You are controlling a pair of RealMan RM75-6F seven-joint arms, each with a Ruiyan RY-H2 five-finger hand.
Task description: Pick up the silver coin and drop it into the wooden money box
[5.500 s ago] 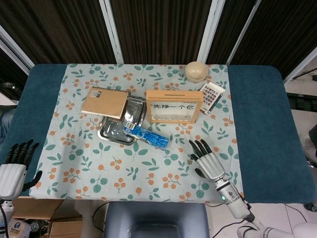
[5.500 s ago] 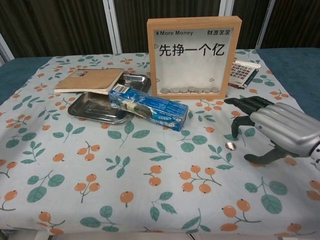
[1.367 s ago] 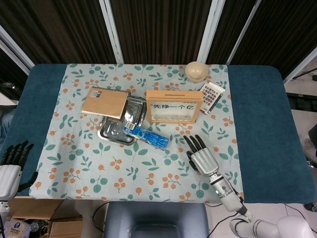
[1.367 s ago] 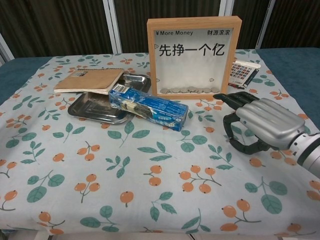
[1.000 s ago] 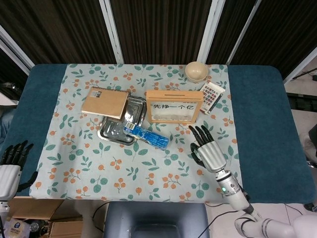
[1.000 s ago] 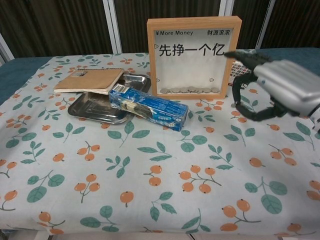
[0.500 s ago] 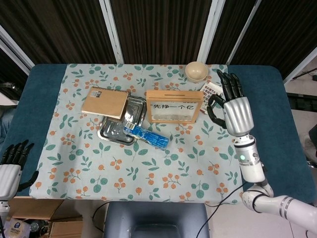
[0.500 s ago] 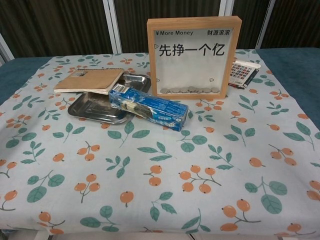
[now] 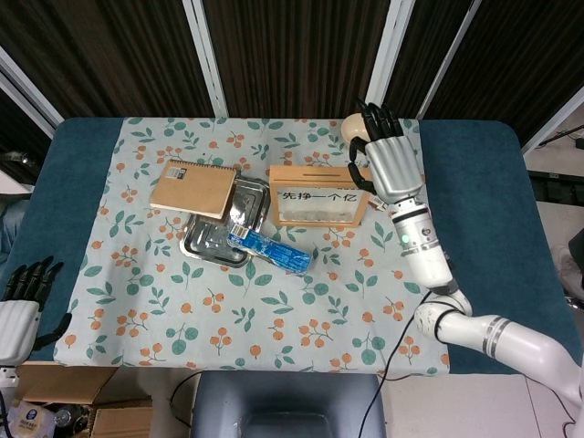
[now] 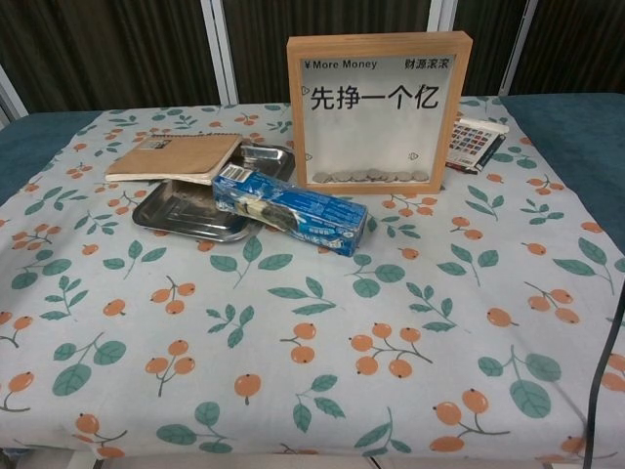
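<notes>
Right hand: raised over the right end of the wooden money box, back of the hand toward my head camera. Three of its fingers are extended and close together, reaching across the cream bowl; the index finger is bent toward the thumb, which curls in toward the top edge of the box. I cannot tell whether anything is pinched under it. This hand does not show in my chest view.

Silver coin: I cannot make it out in either view, so I cannot say where it is.

Left hand: low at the near left corner, off the bench, fingers slightly spread and holding nothing.

Wooden money box: upright at the middle rear of the floral cloth, glass front with printed characters, a row of coins lying along its inner bottom edge.

Colour-swatch card: just right of the box, behind its front.

Blue carton: lying aslant, one end resting on the metal tray.

Spiral notebook: brown cover, overlapping the tray's far left edge.
</notes>
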